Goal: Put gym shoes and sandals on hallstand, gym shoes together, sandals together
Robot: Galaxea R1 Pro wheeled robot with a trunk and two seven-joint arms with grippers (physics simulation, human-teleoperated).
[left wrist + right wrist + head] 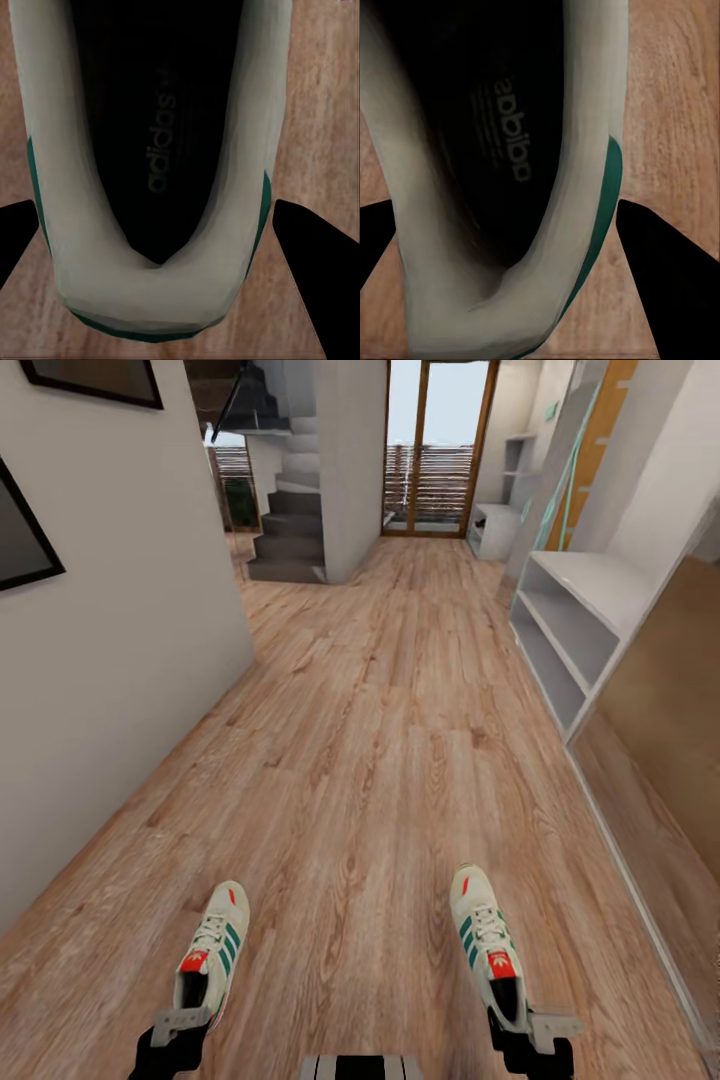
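Head view: both gym shoes are hanging low at the near end of the corridor floor (380,760), left gym shoe (212,952) at the left gripper (180,1025), right gym shoe (485,945) at the right gripper (525,1028). Each is being held by the heel, long axis running straight away from the fingers, toes pointing up the corridor. The hallstand (575,625) is sitting well ahead along the right wall, so the right arm is nearer it; both low shelves are looking bare. It is pale grey, flat-panelled and boxy; the floor is grainy wood plank.

Left wrist view: the cream heel cup of the left gym shoe (150,187) is sitting between two dark fingers (307,255), green trim at the rim, dark printed insole. Fingers look clamped on the heel.

Right wrist view: same picture, right gym shoe (502,172) heel between the fingers (660,262), grasped, shoe slightly skewed. Smooth leather-like upper, soft padded collar.
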